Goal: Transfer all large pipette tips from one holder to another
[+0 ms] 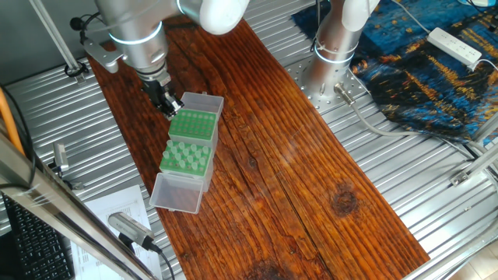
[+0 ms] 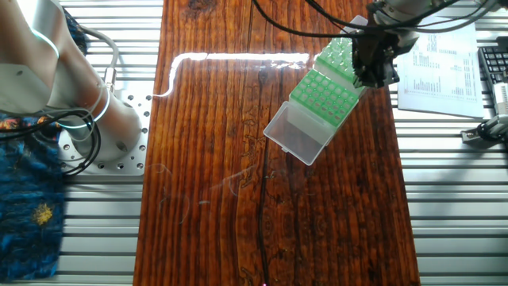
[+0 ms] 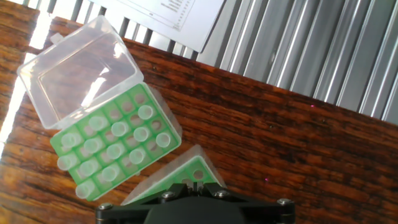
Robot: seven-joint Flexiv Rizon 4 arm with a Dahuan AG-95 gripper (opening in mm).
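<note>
Two green racks with open clear lids lie end to end on the wooden board. The nearer rack holds the large pipette tips (image 1: pixel 187 158) (image 2: pixel 324 91) (image 3: pixel 115 146), pale cones standing in rows, with a few holes bare. The other rack (image 1: pixel 193 124) (image 2: pixel 340 54) (image 3: pixel 180 177) shows only bare holes. My gripper (image 1: pixel 171 106) (image 2: pixel 371 75) (image 3: pixel 196 185) hangs high over the far corner of that bare rack. Its fingers stand close together, shut, with no tip showing between them.
The tip rack's lid (image 1: pixel 175 193) (image 3: pixel 78 68) lies flat on the board. Printed sheets (image 1: pixel 109 206) (image 2: pixel 440 59) rest on the metal table beside the racks. The arm's base (image 1: pixel 334 47) (image 2: pixel 95 127), a blue cloth (image 1: pixel 420 70) and a power strip (image 1: pixel 455 45) are on the far side.
</note>
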